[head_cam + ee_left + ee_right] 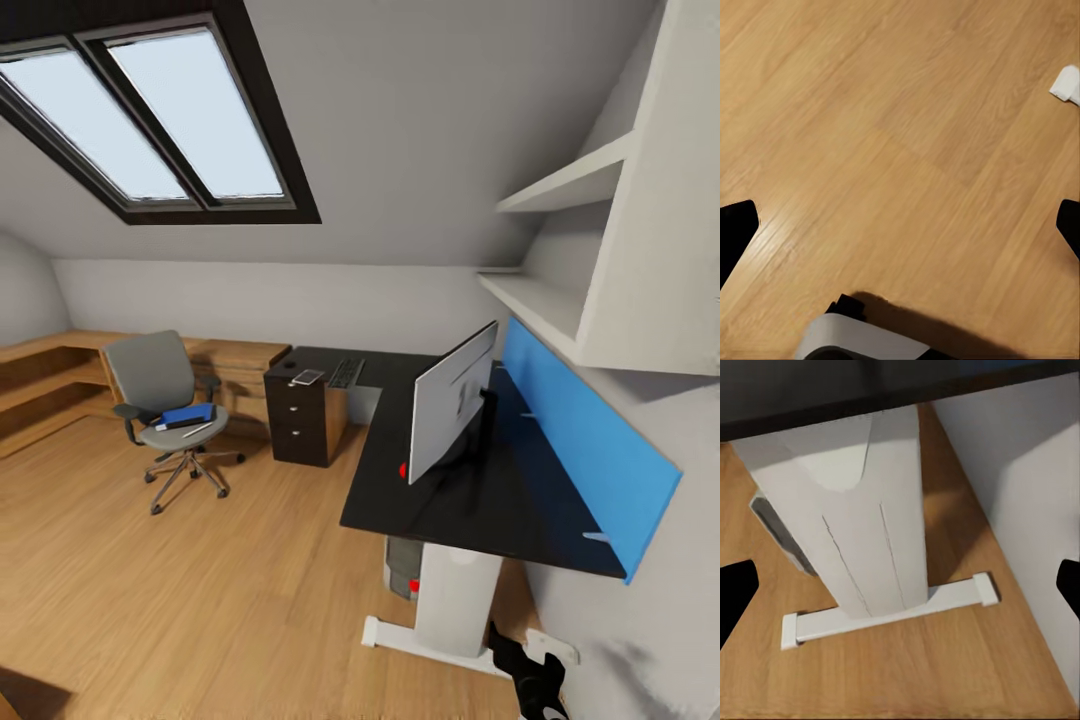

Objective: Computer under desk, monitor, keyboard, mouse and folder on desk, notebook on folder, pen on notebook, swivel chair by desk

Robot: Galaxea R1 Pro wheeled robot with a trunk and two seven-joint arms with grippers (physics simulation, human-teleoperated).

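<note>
The desk (500, 490) is seen on the right side of the room, long, black and L-shaped, set against the right wall with a blue panel (590, 440) behind it. The monitor (452, 400) is stood on the desk, near its middle, with its pale back turned to the camera and a small red light at its lower corner. Farther off, on the far arm of the desk, the keyboard (347, 373) is laid flat. A black drawer unit (297, 420) with round knobs is placed under that far end.

The swivel chair (165, 410) is parked well apart from the desk, to the left, on the wooden floor (180, 600). The blue folder (188, 414) is laid on its seat, and the thin pale pen (198, 430) is laid just beside it on the seat.

A white desk leg (862, 532) is seen close by in the right wrist view, and also under the near end of the desk.

The left gripper (900, 225) is held over bare floor with its fingers (735, 232) spread wide apart. The right gripper (900, 585) is held wide apart too, and nothing is gripped.
</note>
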